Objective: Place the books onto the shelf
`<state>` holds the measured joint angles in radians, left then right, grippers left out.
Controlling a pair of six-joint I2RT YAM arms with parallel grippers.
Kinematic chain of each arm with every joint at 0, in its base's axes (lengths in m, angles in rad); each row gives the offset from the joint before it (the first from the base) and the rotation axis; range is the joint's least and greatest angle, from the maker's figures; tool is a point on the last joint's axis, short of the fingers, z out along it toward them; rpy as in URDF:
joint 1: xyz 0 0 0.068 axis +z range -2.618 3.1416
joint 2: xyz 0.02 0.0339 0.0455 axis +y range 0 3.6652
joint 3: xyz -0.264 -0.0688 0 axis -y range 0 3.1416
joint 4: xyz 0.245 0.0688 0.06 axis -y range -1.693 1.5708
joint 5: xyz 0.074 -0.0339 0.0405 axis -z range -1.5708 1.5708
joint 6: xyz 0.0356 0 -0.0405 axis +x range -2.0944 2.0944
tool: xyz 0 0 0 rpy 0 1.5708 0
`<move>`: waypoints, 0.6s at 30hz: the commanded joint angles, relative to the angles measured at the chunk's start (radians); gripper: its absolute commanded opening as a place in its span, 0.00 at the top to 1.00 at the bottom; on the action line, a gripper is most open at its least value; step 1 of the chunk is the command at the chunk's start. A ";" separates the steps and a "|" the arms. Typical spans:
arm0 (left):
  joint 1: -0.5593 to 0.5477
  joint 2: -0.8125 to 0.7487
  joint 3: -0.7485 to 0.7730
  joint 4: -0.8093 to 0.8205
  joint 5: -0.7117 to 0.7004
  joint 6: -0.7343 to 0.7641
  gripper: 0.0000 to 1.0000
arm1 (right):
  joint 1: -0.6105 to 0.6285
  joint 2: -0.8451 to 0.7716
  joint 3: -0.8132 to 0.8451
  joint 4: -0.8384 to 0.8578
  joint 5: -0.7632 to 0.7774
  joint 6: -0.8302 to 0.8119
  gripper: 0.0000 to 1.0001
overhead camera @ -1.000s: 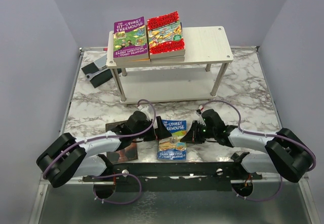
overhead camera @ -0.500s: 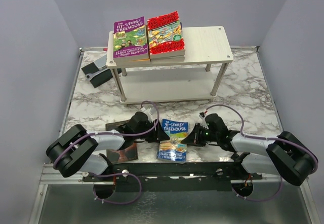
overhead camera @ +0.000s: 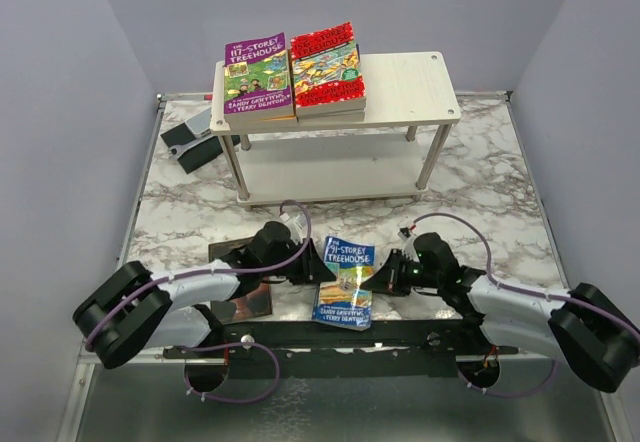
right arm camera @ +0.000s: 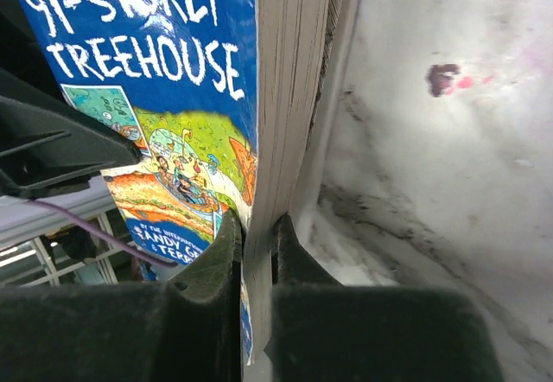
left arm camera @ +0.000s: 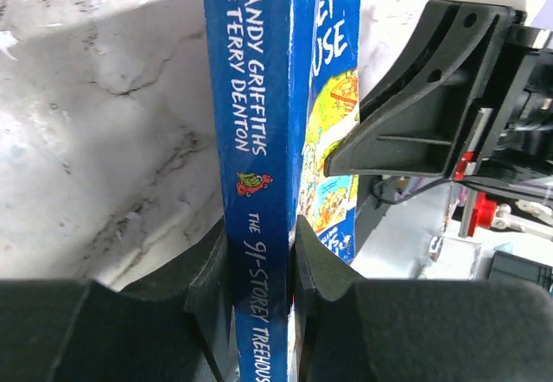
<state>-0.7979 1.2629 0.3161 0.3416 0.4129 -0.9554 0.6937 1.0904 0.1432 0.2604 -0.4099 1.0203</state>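
A blue "91-Storey Treehouse" book (overhead camera: 343,280) is held between both grippers near the table's front edge. My left gripper (overhead camera: 318,264) is shut on its spine (left arm camera: 259,140), with a pad pressed on each side. My right gripper (overhead camera: 384,274) is shut on the opposite page edge (right arm camera: 289,97). The pale-wood shelf (overhead camera: 405,87) stands at the back. On the left of its top board sit a purple book (overhead camera: 257,75) and a red book (overhead camera: 326,65), each on top of others. A dark brown-black book (overhead camera: 248,302) lies flat under my left arm.
A flat grey-black device (overhead camera: 190,142) lies behind the shelf's left leg. The shelf's lower board (overhead camera: 330,172) and the right half of its top board are bare. Grey walls close in the marble table (overhead camera: 480,192) on three sides.
My left gripper has closed from wide open onto the blue book's spine. The book has shifted and tilted a little, and my right arm has drawn slightly toward the near edge with it.
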 commanded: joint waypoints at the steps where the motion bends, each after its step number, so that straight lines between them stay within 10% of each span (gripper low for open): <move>1: 0.007 -0.143 0.014 -0.043 0.001 -0.030 1.00 | -0.003 -0.112 -0.033 -0.157 0.040 -0.019 0.88; 9: 0.012 -0.295 0.041 -0.054 -0.033 -0.098 1.00 | -0.004 -0.324 0.019 -0.190 0.001 -0.069 0.42; 18: 0.017 -0.444 0.057 0.024 -0.041 -0.203 1.00 | -0.003 -0.443 0.062 -0.163 -0.062 -0.104 0.31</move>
<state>-0.7864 0.8894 0.3222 0.2409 0.3843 -1.0676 0.6918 0.6781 0.1791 0.0807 -0.4164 0.9428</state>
